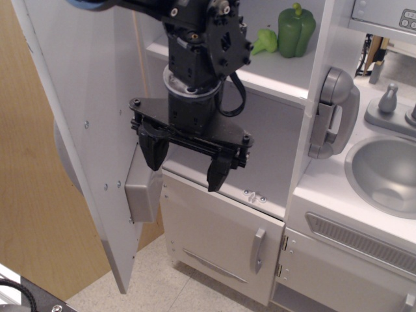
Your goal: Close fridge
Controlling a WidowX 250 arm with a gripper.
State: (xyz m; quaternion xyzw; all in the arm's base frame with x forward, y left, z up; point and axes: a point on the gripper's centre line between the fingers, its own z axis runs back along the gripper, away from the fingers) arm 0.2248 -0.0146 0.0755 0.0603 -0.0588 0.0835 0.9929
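The fridge [286, 84] is a tall white toy-kitchen cabinet with white shelves. Its large door [91, 110] stands swung open to the left, inner face toward me, with a grey box [143, 192] on its inside lower part. The door's handle is hidden. My black gripper [187, 162] hangs in front of the open compartment, just right of the door's inner face. Its two fingers [153, 151] are spread apart and hold nothing.
A green pepper [296, 29] and a smaller green item [265, 40] sit on the upper shelf. Below is a smaller white door [221, 244] with a short grey handle. At right are a grey toy phone [333, 114], a sink [383, 172] and a faucet [389, 101].
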